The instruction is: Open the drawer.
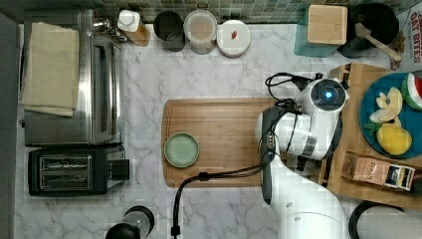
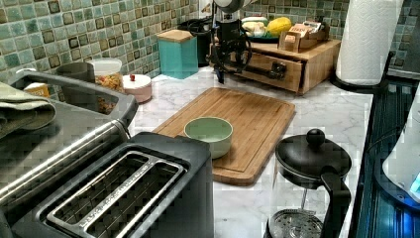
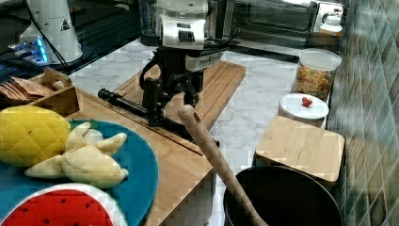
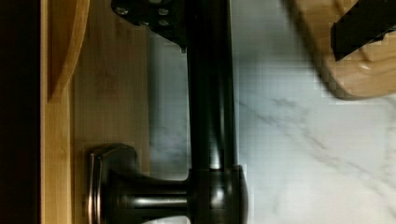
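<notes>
Find the drawer [image 2: 265, 63] in the front face of the wooden box [image 2: 319, 62]. Its long black bar handle [image 4: 210, 93] runs along that front on a dark metal post. You cannot tell from these views whether the drawer is pulled out at all.

Check the gripper [image 3: 171, 110] directly in front of the box, pointing down at the handle. In the wrist view its fingers are spread wide and straddle the bar. One finger [image 4: 149, 16] sits in the gap between the bar and the drawer front. The other finger [image 4: 362, 28] stands well clear on the far side, over the edge of the cutting board. The fingers are not clamped on the bar and hold nothing.

On top of the box you see a blue plate [image 3: 146, 165] carrying toy fruit, and a brown carton [image 1: 383, 172] beside the plate.

In front of the box, on the handle side, lies the cutting board [image 1: 224, 144]. A green bowl [image 1: 181, 149] stands on the end of the board farthest from the box.

Beside the box, against the tiled wall, stands a teal canister [image 2: 178, 54] with a wooden lid.
</notes>
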Tool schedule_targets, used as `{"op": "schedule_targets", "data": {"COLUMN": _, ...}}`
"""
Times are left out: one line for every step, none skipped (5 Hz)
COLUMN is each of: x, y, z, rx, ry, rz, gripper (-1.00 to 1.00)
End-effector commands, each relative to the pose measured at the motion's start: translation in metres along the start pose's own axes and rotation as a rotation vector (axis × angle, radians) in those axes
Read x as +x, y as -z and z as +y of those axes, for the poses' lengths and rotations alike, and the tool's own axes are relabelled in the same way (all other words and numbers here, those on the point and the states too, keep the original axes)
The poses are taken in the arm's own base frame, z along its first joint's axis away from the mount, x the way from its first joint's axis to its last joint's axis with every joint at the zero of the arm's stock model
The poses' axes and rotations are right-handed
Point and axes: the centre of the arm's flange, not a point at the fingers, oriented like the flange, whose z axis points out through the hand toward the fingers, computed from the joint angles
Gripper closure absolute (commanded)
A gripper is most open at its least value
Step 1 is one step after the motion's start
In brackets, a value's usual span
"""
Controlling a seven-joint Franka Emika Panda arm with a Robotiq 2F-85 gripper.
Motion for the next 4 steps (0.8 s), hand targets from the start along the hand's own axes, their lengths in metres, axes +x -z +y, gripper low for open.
{"op": "schedule_targets", "data": {"x": -0.017, "y": 0.019, "z": -0.223, "rx": 0.101, "ry": -0.02, "rz": 0.016, "gripper": -1.0}}
{"op": "schedule_targets", "data": {"x": -0.017, "y": 0.028, "z": -0.263, "rx": 0.119, "ry": -0.019, "rz": 0.003, "gripper": -1.0}}
{"op": "schedule_targets", "data": {"x": -0.009, "y": 0.033, "z": -0.292, "rx": 0.129, "ry": -0.011, "rz": -0.023, "gripper": -1.0}}
{"op": "schedule_targets", "data": {"x": -0.004, "y": 0.043, "z": -0.311, "rx": 0.131, "ry": -0.041, "rz": -0.063, "gripper": -1.0}}
